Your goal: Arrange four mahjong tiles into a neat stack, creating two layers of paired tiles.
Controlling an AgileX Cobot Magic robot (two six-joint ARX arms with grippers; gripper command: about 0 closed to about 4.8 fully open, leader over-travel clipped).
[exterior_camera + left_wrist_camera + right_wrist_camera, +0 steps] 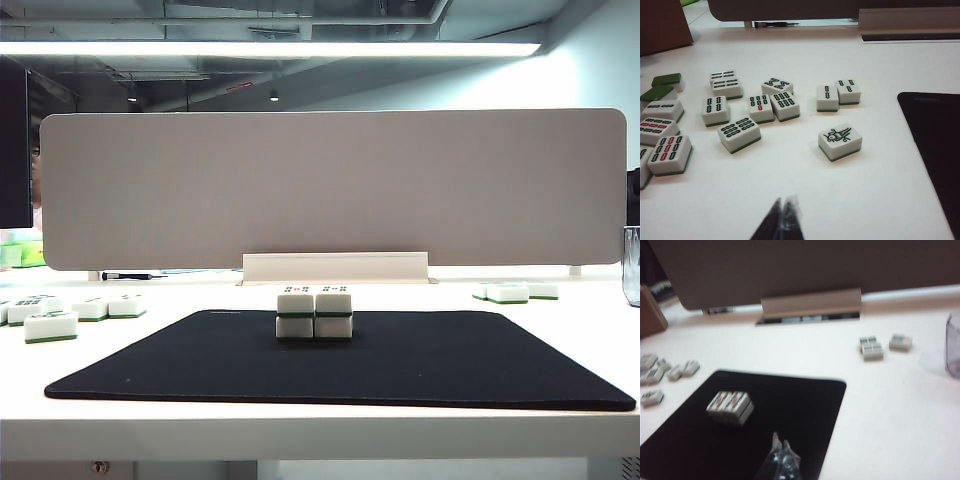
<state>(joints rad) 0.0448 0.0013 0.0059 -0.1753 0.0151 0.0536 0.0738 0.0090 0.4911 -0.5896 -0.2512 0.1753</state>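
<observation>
The stack [314, 314] sits mid-back on the mat [420, 365]; its tiles look hard, slick, light, best pinched across the sides; left gripper [784, 210] and right gripper [781, 452], both off it, have jaws closed, empty.

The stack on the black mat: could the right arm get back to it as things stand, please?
Probably yes. The right gripper hangs shut above the black mat, with only bare mat between it and the stack. The left gripper, also shut, sits off by the loose tiles, out of the way.
</observation>
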